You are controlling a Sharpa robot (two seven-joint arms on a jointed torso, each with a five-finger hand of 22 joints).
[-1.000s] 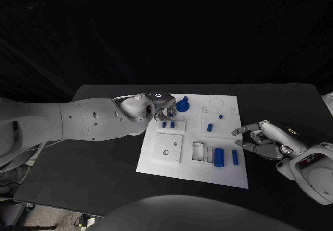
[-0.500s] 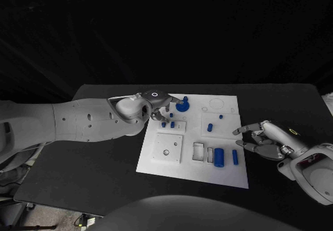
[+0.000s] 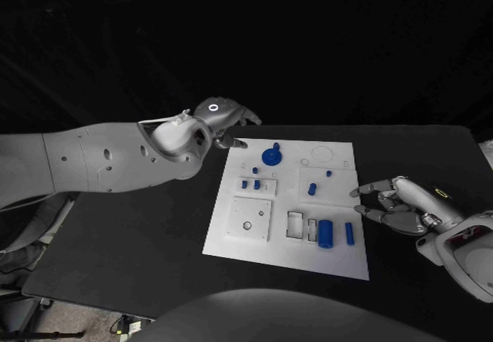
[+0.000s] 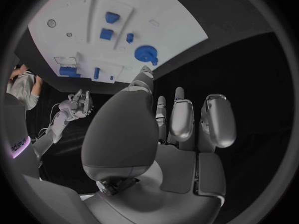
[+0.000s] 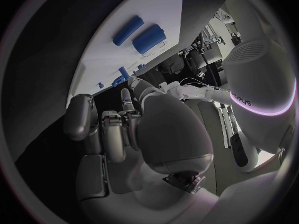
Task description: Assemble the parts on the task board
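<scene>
Left hand [image 3: 221, 117] hung off the board [image 3: 339, 258] at 11 o'clock, fingers loosely apart, empty | right hand [image 3: 406, 206] rested at 3 o'clock beside it, spread, empty | I judged both staged clear of the parts [image 3: 325, 233] on the board.

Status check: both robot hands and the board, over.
Left robot hand empty, raised off the far left corner of the white task board. Right robot hand empty, beside its right edge. Blue parts on board; nothing obstructing.
</scene>
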